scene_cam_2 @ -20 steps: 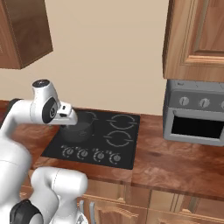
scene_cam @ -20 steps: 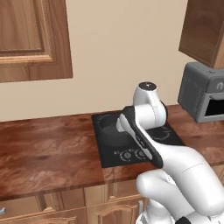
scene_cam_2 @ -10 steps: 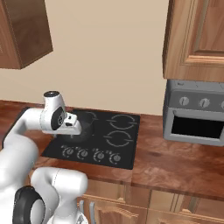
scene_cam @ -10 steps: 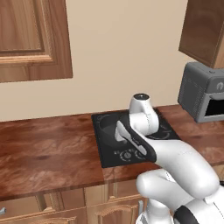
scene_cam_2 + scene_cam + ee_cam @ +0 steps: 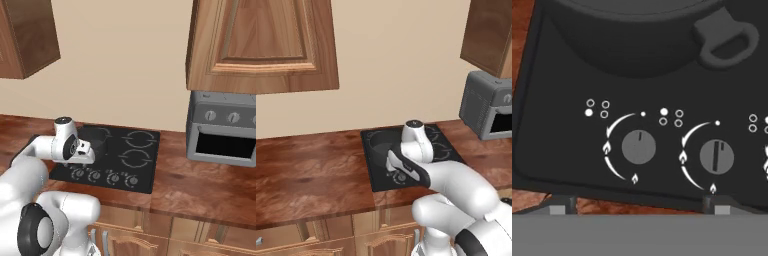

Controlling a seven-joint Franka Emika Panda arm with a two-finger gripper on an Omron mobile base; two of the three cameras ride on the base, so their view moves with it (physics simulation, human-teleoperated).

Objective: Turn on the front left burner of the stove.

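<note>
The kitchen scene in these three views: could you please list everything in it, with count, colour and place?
stove: one, black glass, set in the counter, four knobs along its front edge
knobs: two fully in the hand view, grey, pointers up
pot: one, dark, on the stove's left side, loop handle
counter: one, reddish-brown wood
toaster oven: one, grey, on the counter right of the stove
wall cabinets: brown wood, upper left and upper right
arm: white, bent over the stove
gripper: dark tips apart, above the knobs
</note>
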